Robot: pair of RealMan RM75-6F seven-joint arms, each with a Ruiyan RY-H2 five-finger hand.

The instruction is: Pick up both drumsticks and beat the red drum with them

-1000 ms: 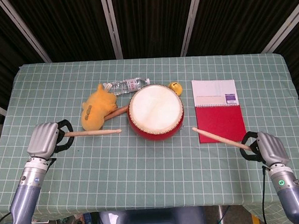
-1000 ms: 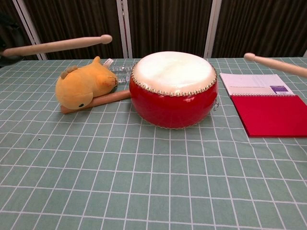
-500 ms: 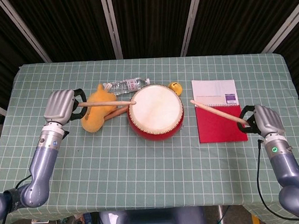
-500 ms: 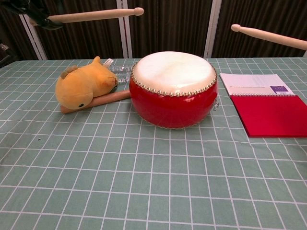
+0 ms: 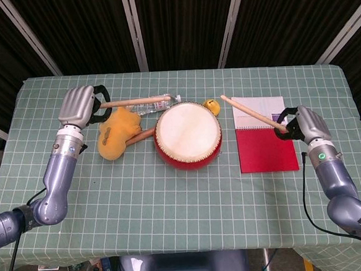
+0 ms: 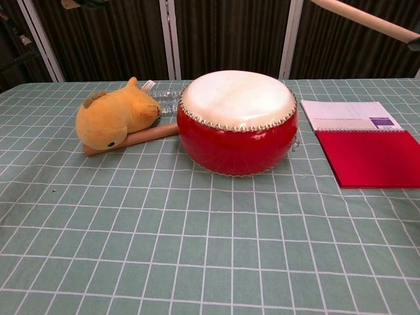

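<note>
The red drum with a white skin stands in the middle of the table. My left hand is raised to its left and grips a wooden drumstick that points right, its tip short of the drum's far rim. My right hand is raised to the right of the drum and holds the other drumstick, which slants up and left toward the drum. In the chest view only the right stick and the butt end of the left one show, at the top edge.
A yellow plush toy lies left of the drum on a wooden rod. Behind it lies a clear bottle. A small yellow ball sits behind the drum. A red and white notebook lies to the right.
Both hands have risen and swung farther back over the table, lifting their drumsticks higher. The left stick has left the chest view except for its butt end.
</note>
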